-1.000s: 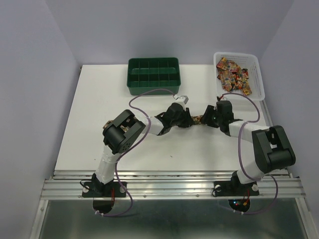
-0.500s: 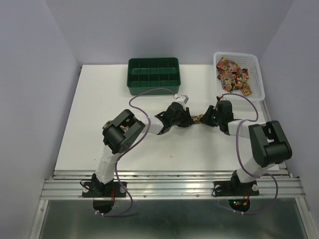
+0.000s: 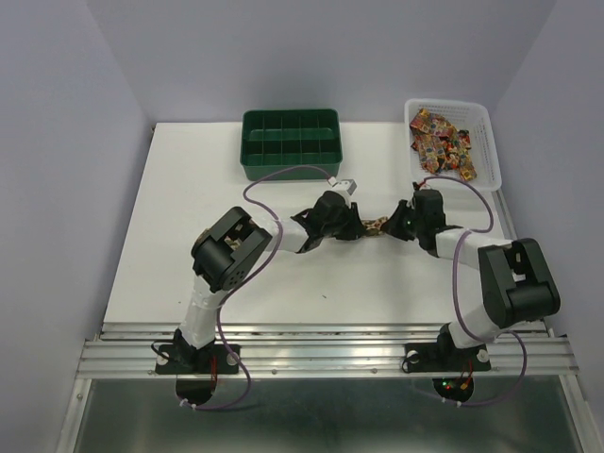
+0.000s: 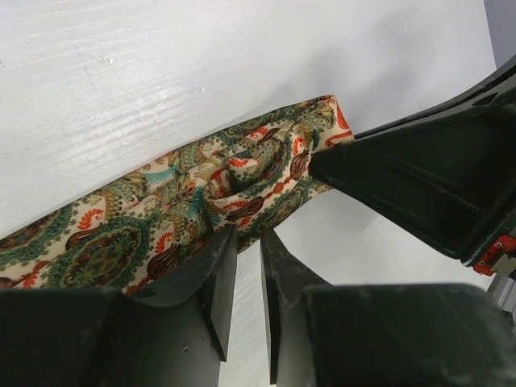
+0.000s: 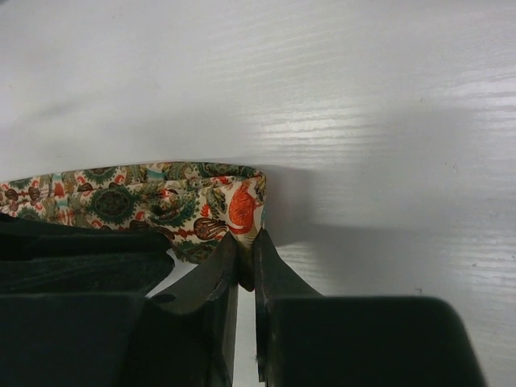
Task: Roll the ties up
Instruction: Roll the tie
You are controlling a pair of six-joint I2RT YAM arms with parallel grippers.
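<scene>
One paisley tie (image 3: pixel 377 226) lies bunched on the white table between my two grippers. In the left wrist view the tie (image 4: pixel 161 218) runs from lower left to a folded end at upper right. My left gripper (image 4: pixel 247 235) has its narrow jaws slightly open at the tie's near edge. My right gripper (image 5: pixel 246 262) is shut on the orange-patterned corner of the tie (image 5: pixel 161 201), with cloth showing between the jaws. From above, the left gripper (image 3: pixel 361 229) and right gripper (image 3: pixel 391 226) face each other closely. More ties (image 3: pixel 442 142) fill the basket.
A green compartment tray (image 3: pixel 290 142) stands at the back centre. A white basket (image 3: pixel 493 159) sits at the back right corner. Purple cables loop over both arms. The other gripper's black body (image 4: pixel 419 177) crowds the right of the left wrist view.
My right gripper has closed onto the tie's end and its arm shifted slightly. The left gripper stayed slightly open and hardly moved.
</scene>
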